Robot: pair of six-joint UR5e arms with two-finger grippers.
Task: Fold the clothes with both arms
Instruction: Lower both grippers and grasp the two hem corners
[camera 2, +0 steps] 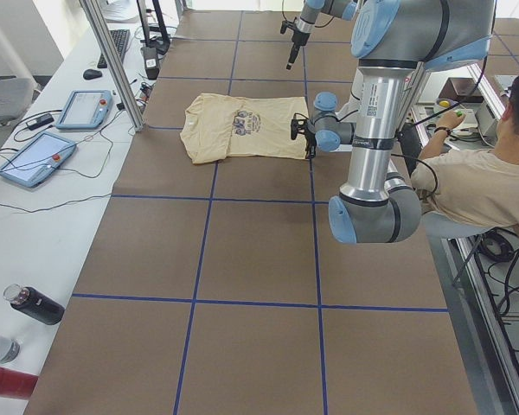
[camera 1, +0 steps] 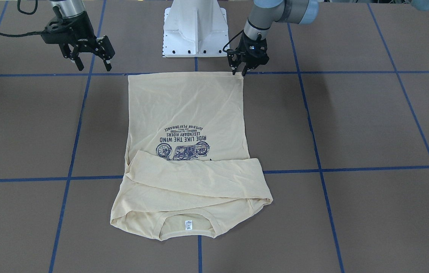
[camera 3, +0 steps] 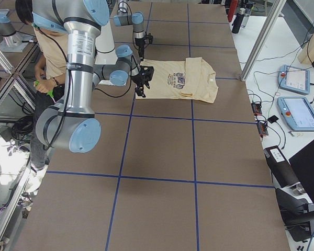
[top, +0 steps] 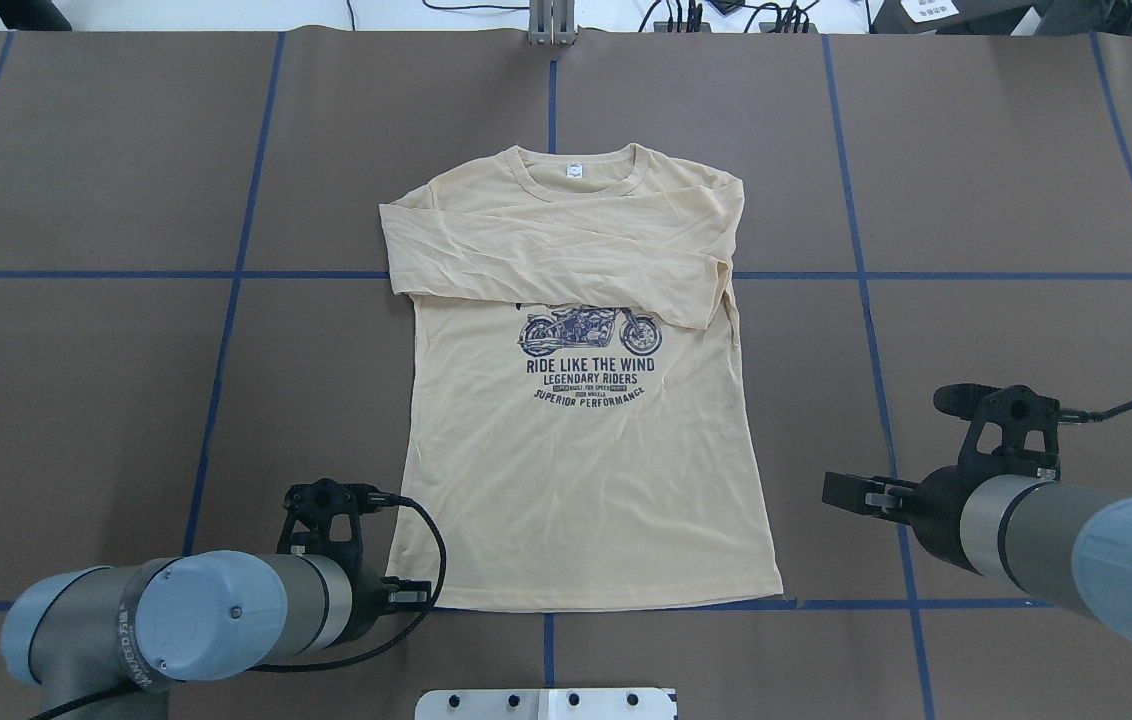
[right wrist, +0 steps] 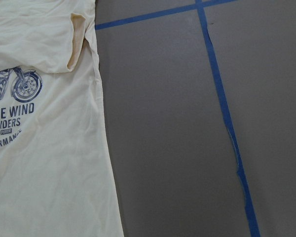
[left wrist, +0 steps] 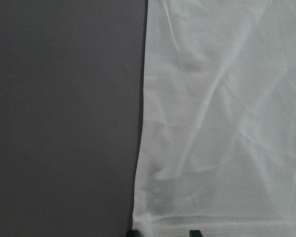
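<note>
Brown tabletop (camera 1: 370,113) gridded with blue tape (camera 1: 351,168), with a pale yellow long-sleeved shirt (camera 1: 188,102) laid flat at its middle, print (camera 1: 184,144) up, collar (camera 1: 188,238) away from the robot and hem (top: 586,600) toward it. Sleeves (camera 1: 199,178) already crossed over the chest and overlapping the top edge of the motorcycle picture, so the sleeve folds judged done. Body not yet folded, hem flat on the tabletop. Left tool (camera 1: 239,71) down at the hem corner on its own side, fingers apart and straddling the edge, not clamped on the cloth as far as the wrist view shows. Right tool (camera 1: 93,65) raised off the tabletop, fingers apart, empty, out beside the other hem corner and clear of the cloth. Roughly halfway by this reckoning: left to do, closing on both hem corners, carrying them up toward the collar, and perhaps one more fold to make a neat packet
</note>
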